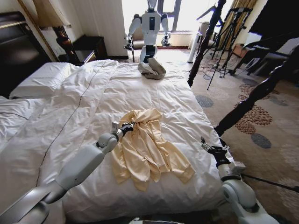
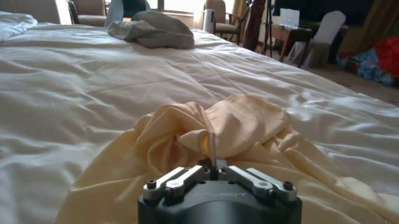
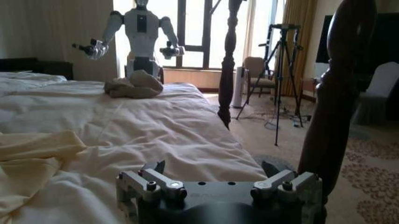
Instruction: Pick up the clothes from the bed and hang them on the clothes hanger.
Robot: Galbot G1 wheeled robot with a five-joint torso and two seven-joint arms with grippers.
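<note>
Where our left pincer pinches a bunched fold of the pale yellow top, its tips sit buried in cloth. The top sprawls on the bed. Our right pincer hangs wide beside the bed's edge.

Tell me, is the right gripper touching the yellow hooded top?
No. The right gripper hangs open beside the bed's edge, apart from the yellow hooded top.
</note>
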